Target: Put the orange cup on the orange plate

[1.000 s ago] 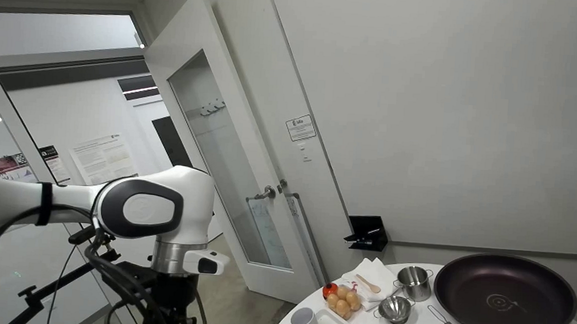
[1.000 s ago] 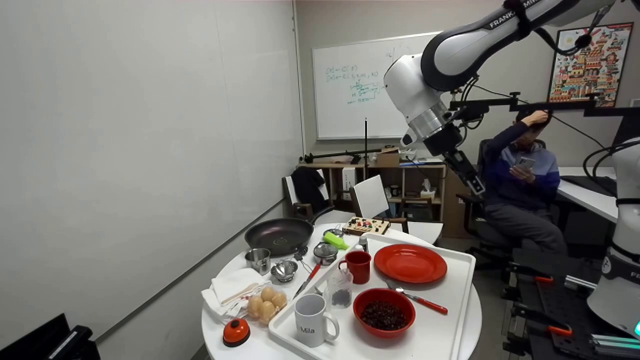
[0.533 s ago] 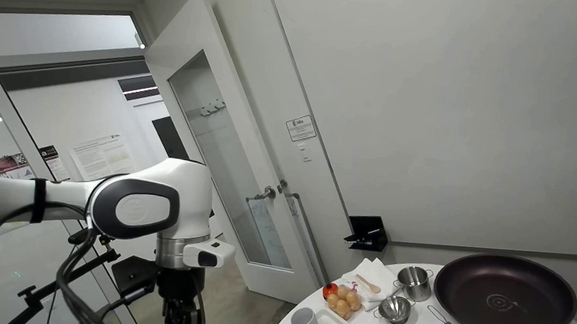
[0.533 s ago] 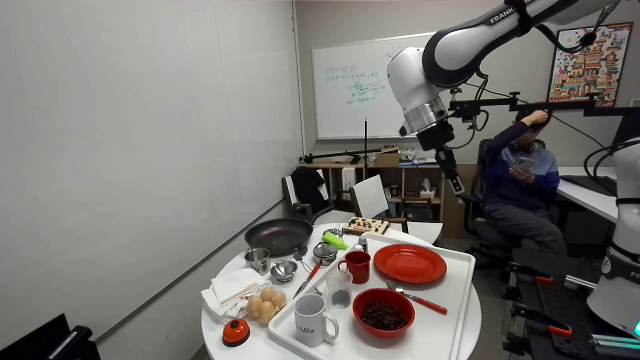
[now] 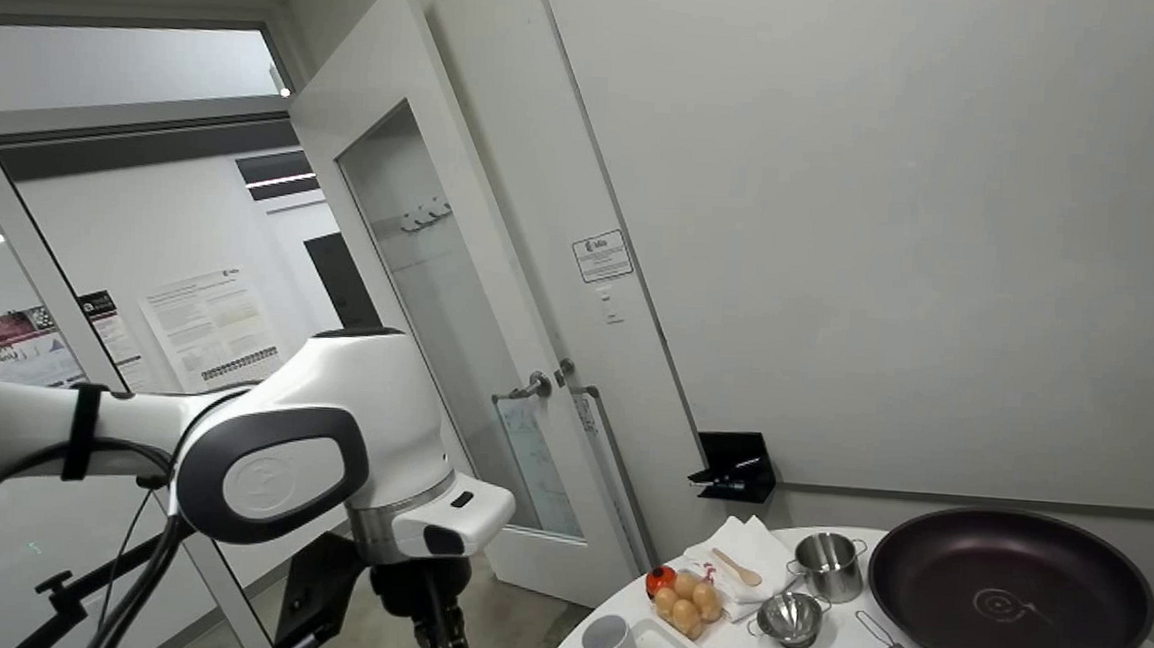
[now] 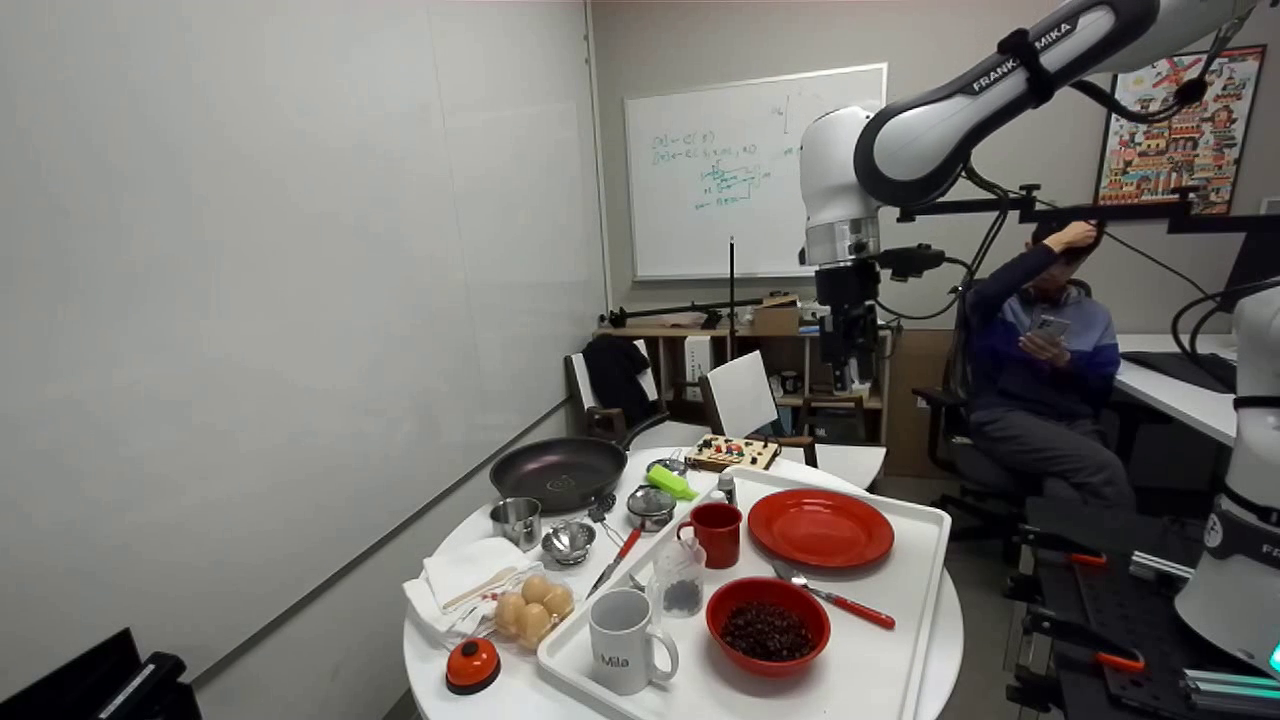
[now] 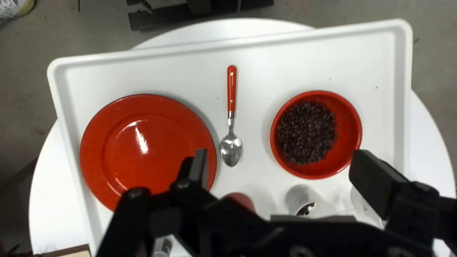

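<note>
The orange cup, a red-orange mug, stands upright on the white tray, left of the orange plate in an exterior view. The plate is round and red-orange, lies flat, and has nothing on it. In the wrist view the plate is at left, partly behind a finger. Only a sliver of the cup shows there; the gripper body hides the rest. My gripper is open and empty, its fingers wide apart. In an exterior view the gripper hangs well above the tray, pointing down.
A red bowl of dark beans, a spoon, a clear jar and a grey mug share the tray. A large pan, metal pots and a bag of eggs stand beside it.
My gripper has swung from a slanted pose to nearly straight down, moving left in the view that shows the tray and plate. The cup and plate have not moved.
</note>
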`<state>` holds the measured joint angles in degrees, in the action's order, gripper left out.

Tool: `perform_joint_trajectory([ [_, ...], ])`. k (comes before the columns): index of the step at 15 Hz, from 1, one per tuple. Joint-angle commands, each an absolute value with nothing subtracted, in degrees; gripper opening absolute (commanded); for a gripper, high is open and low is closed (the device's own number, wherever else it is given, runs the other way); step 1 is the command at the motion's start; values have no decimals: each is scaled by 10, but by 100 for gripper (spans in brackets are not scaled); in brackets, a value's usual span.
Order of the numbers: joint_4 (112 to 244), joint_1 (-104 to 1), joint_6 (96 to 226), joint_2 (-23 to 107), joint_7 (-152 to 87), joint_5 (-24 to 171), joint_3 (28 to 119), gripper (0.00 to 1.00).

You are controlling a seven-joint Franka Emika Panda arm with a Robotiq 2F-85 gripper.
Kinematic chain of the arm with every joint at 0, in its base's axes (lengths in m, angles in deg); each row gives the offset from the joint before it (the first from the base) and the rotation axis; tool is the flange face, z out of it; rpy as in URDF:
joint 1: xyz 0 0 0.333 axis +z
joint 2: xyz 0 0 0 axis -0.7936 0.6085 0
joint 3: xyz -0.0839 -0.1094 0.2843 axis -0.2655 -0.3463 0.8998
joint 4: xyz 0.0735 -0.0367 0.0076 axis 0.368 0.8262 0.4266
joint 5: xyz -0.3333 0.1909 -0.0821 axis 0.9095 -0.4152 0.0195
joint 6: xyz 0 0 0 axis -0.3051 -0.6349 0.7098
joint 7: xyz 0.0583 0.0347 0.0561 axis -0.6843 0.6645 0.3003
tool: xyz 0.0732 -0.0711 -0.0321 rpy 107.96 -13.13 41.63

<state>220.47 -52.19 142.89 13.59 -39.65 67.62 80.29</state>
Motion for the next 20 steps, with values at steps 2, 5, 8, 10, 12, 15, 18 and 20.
perform_joint_trajectory([
  [2,2247,-544,1570,130,-494,740,811,100],
  [5,2240,-543,1568,138,-504,742,807,100],
  [8,2249,-545,1575,137,-538,758,814,100],
  [10,2230,-552,1588,173,-564,779,818,100],
  [12,2211,-560,1602,201,-597,811,820,100],
  [15,2179,-563,1618,243,-625,851,810,100],
  [18,2144,-561,1623,287,-644,880,792,100],
  [20,2122,-557,1618,317,-652,892,778,100],
])
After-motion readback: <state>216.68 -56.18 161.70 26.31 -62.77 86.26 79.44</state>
